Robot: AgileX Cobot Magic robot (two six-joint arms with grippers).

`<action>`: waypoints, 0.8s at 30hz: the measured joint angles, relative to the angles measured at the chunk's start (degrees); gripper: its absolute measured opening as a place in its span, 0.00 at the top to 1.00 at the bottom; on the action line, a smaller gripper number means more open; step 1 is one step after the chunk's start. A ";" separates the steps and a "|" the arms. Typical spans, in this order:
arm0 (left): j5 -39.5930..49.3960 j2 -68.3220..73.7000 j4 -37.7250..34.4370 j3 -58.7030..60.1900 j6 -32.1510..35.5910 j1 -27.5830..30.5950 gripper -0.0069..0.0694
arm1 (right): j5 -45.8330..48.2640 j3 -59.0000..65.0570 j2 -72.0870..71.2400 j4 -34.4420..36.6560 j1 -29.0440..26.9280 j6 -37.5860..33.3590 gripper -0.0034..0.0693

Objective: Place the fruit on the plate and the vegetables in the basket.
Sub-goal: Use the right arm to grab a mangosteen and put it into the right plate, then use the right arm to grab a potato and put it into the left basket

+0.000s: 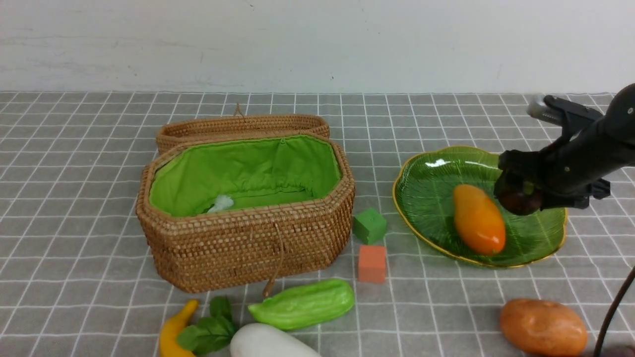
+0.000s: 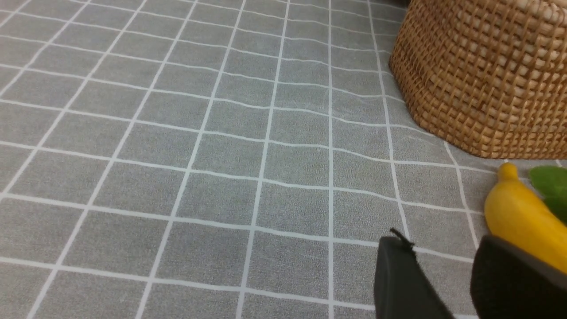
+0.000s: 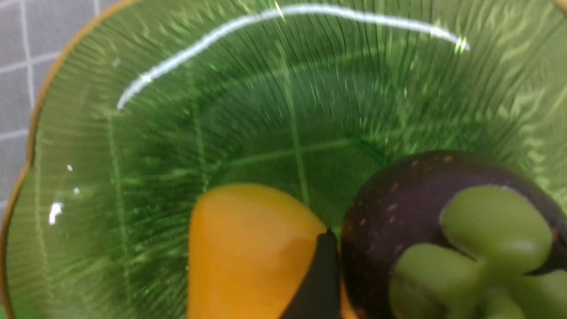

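Right gripper [image 1: 519,194] is hovering over plate [image 1: 426,198], mangosteen [image 3: 398,212] sitting between its jaws beside mango [image 1: 478,220]; clamped or released, can't tell. Left gripper [image 2: 443,250] is idling open near banana [image 2: 518,217].

My right arm [image 1: 585,153]: dark, reaching in from the table's right edge, wrist sloping down. My right gripper [image 1: 520,193]: jaws either side of the mangosteen [image 1: 513,203]; pressing or slack, cannot tell. My left gripper [image 2: 440,248]: low over the table, fingers [image 2: 398,283] apart, nothing between.
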 joint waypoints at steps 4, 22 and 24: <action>0.00 0.00 0.00 0.00 0.00 0.00 0.60 | 2.16 -0.15 -0.97 -1.51 -0.06 0.34 0.02; 0.00 0.00 0.00 0.00 0.00 0.00 0.60 | 21.87 19.38 -30.78 -8.81 14.48 -14.63 0.14; 0.00 0.00 0.00 0.00 0.00 0.00 0.60 | 22.76 21.00 -32.19 -11.14 18.08 -17.70 0.14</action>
